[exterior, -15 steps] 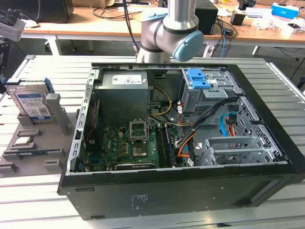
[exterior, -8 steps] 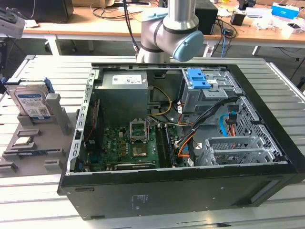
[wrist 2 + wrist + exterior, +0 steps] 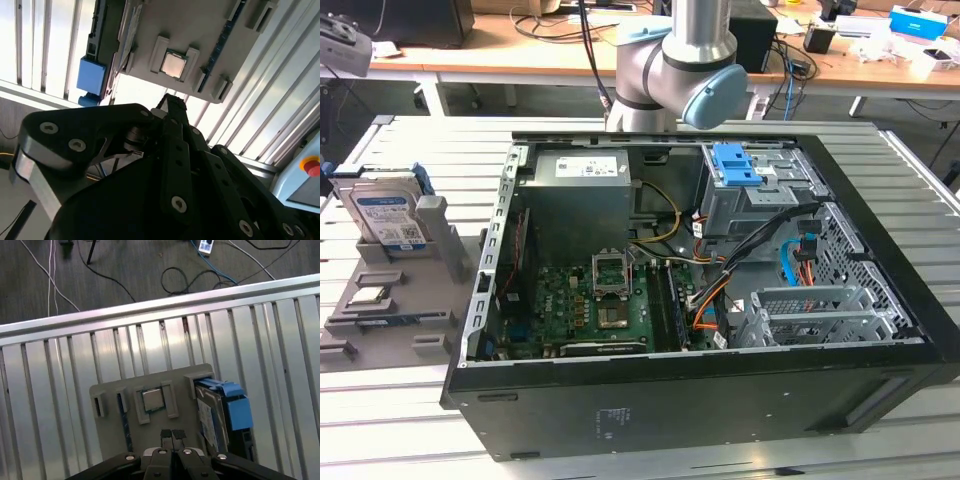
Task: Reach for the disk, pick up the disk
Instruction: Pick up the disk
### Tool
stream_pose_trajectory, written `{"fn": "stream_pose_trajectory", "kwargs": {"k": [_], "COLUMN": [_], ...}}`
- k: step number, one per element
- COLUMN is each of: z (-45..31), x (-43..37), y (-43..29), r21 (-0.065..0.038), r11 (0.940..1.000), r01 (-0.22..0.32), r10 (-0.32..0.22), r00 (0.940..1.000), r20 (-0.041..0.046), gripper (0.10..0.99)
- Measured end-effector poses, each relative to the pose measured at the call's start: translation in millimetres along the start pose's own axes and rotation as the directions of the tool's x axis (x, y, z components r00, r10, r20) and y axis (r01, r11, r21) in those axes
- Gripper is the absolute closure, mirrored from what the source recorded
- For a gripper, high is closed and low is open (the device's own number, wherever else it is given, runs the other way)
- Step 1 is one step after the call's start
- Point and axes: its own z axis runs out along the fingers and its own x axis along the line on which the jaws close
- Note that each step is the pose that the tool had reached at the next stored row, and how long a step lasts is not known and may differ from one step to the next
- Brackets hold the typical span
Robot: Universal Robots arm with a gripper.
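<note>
Gripper (image 3: 172,435) hovering over the grey holder (image 3: 107,437), disk (image 3: 212,412) not grabbed yet

The 2 fingertips (image 3: 166,435) are sitting pressed together, holding nothing, above the holder's middle. The disk is standing on edge in the holder's end slot, next to the small chip (image 3: 152,399).

Soft, even overhead light is filling the exterior view; the table (image 3: 400,420) is giving off a pale sheen, while the inside of the computer case (image 3: 720,400) is sitting in shade. In the second wrist view the table slats are blowing out to white glare, and the gripper (image 3: 172,102) is reading as a dark, slightly blurred mass. In the first wrist view the slats are carrying streaky reflections and the floor (image 3: 125,270) is looking dim.
</note>
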Motion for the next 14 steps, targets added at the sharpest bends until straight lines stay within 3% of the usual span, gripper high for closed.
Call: {"fn": "stream_pose_trajectory", "kwargs": {"k": [6, 14], "z": [0.0, 0.0], "x": [0.0, 0.0], "y": [0.0, 0.0], "r21": [0.000, 0.000], "r11": [0.9968, 0.9852], "r01": [0.080, 0.171], "r10": [-0.080, -0.171], "r00": [0.9968, 0.9852], "r20": [-0.0030, -0.0066], "gripper": [0.980, 0.980]}}
